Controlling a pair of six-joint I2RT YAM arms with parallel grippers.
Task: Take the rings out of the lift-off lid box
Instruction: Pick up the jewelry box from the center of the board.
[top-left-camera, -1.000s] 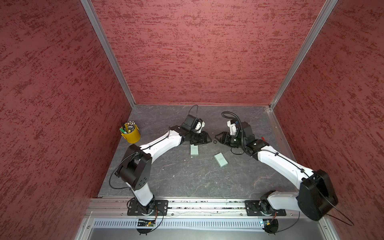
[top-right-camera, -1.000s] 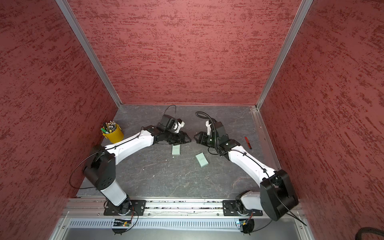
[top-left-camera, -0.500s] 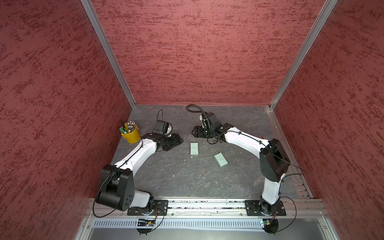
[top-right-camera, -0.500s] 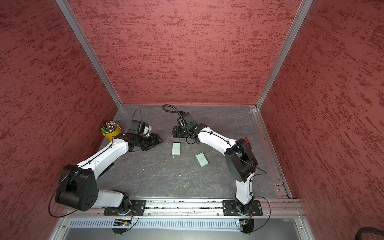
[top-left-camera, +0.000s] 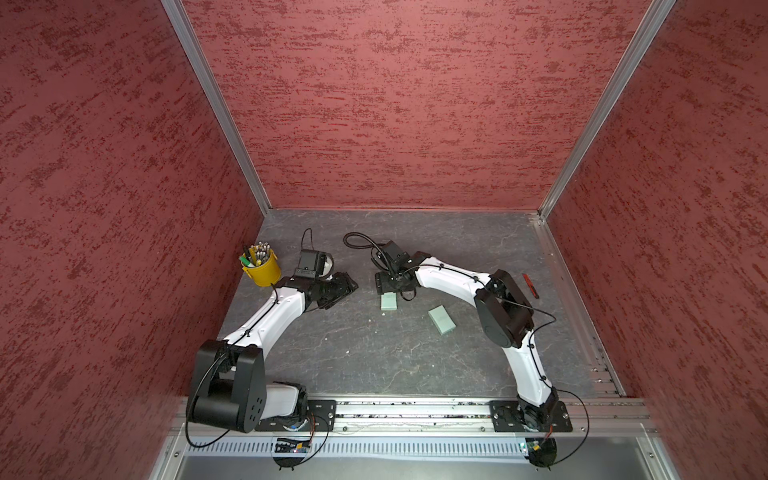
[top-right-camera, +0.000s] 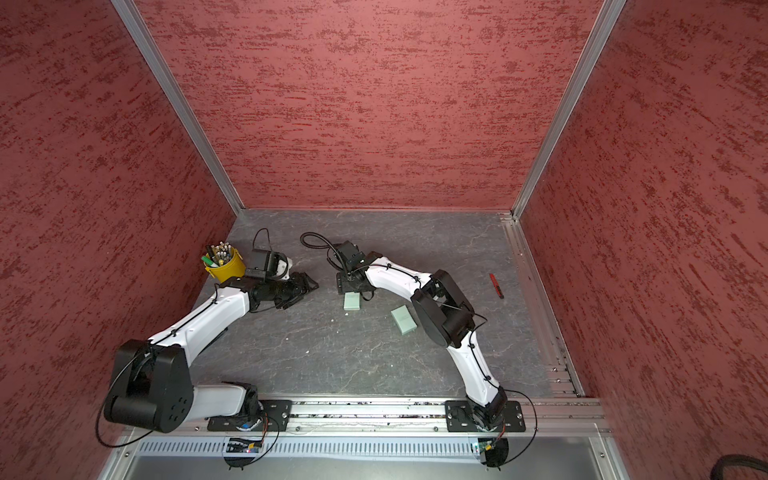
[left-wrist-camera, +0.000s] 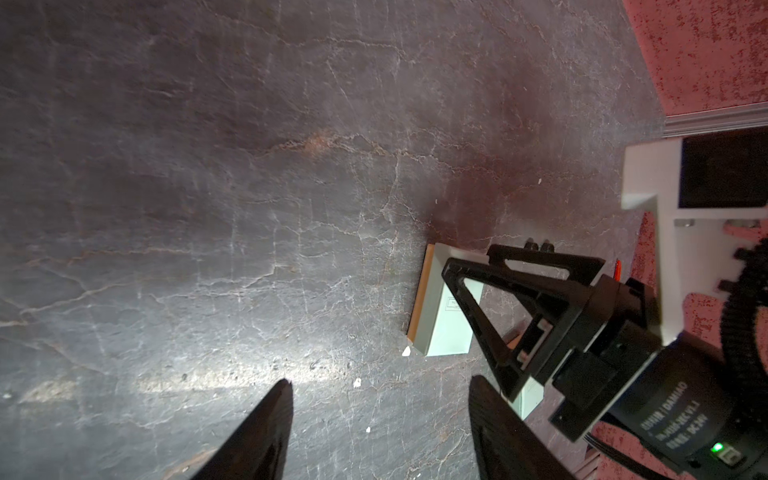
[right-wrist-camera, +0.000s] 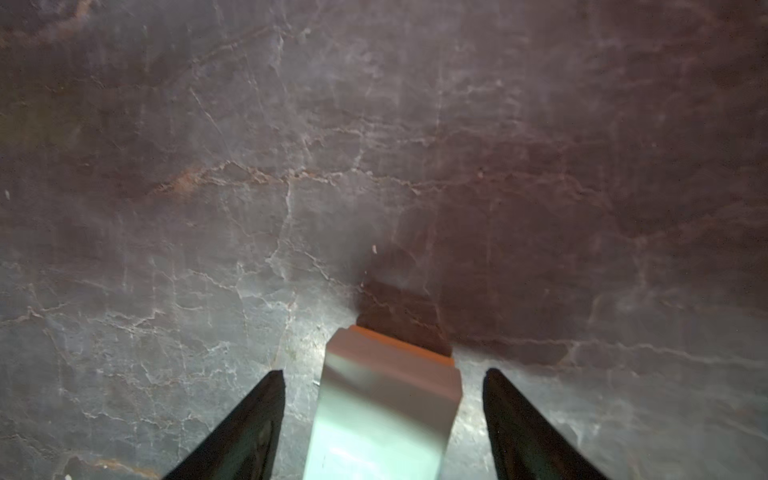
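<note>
Rings: too small to make out, any view. Mint-green flat rectangular box w/ tan edge (top-left-camera: 388, 302) and 2nd mint-green box (top-left-camera: 441, 320) nearby haven't moved vs prev frame. R gripper (right-wrist-camera: 383, 371) has come in over the first: jaws wide, straddling its end, gap each side, no grip. L gripper (left-wrist-camera: 380, 378) jaws wide, empty.

Grey table (top-left-camera: 374, 365) bears two mint-green boxes (top-left-camera: 389, 301) (top-left-camera: 441, 320), yellow cup (top-left-camera: 262, 270), red stick (top-left-camera: 531, 285).
</note>
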